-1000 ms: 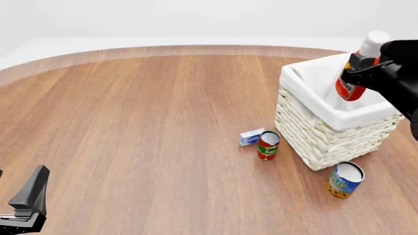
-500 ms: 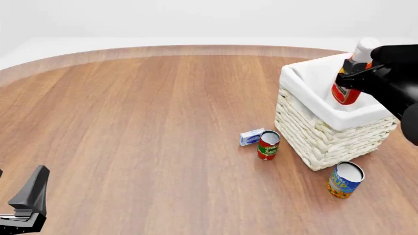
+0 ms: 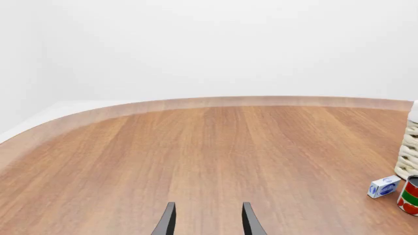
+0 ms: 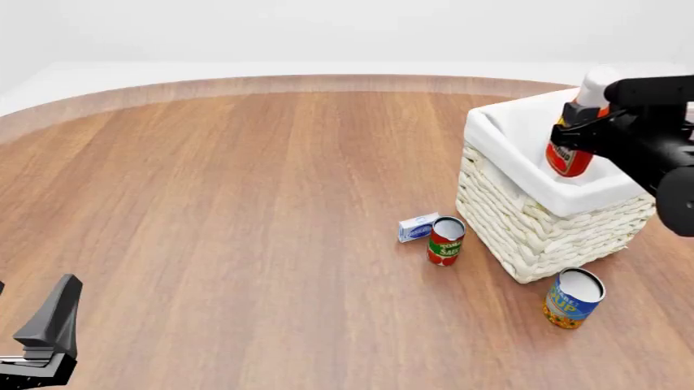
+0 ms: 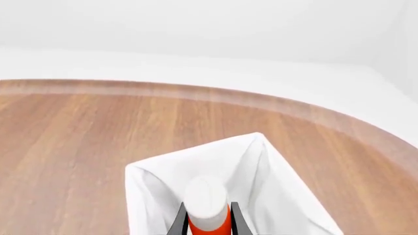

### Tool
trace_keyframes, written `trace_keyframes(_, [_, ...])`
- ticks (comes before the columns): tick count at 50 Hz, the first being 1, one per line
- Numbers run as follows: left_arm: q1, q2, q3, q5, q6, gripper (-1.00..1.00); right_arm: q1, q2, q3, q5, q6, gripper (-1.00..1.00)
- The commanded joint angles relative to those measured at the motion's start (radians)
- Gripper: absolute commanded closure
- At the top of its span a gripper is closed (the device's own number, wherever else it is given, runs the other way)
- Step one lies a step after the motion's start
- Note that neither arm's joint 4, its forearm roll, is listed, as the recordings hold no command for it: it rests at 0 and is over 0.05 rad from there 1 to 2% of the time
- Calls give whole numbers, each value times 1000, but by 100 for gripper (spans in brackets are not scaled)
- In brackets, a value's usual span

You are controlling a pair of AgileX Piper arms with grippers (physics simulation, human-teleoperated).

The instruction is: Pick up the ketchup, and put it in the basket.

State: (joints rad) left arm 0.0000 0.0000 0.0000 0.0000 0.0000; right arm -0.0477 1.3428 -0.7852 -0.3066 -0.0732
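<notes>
**Ketchup held over the basket, cap up**

The table [image 4: 239,187] is a broad wooden round. On its right side stands the basket [image 4: 531,227], white liner folded over the rim, one corner toward the camera.

The right arm [image 4: 661,154] comes in from the right edge, above the basket's far side, its forearm roughly level. The right gripper [image 4: 577,130] is clamped on the ketchup [image 4: 566,154] at the shoulder, a finger [image 5: 179,223] on either side of the neck in the right wrist view.

The ketchup's long axis is close to upright, leaning slightly so the white cap [image 4: 594,84] points up and a little right. Its red base sits lower than the liner's rim line, inside the basket's opening; whether it touches the bottom cannot be told.

The left gripper [image 3: 205,220] hangs low at the near left corner, well apart from everything, fingers parted with nothing between them.

A blue can [image 4: 573,298] stands just before the basket's near corner. A red can [image 4: 444,240] stands left of the basket, with a small blue box [image 4: 418,227] just beside it.
</notes>
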Motion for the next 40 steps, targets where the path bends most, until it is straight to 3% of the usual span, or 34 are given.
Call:
trace_keyframes(1, [0, 0, 0, 0, 0, -100, 0, 21, -8, -5, 12, 100])
trace_keyframes(16, [0, 0, 0, 0, 0, -100, 2, 24, -10, 0, 12, 100])
trace_keyframes(17, [0, 0, 0, 0, 0, -100, 3, 24, -11, 1, 12, -100])
trace_keyframes(40, [0, 0, 0, 0, 0, -100, 21, -7, -7, 14, 11, -100])
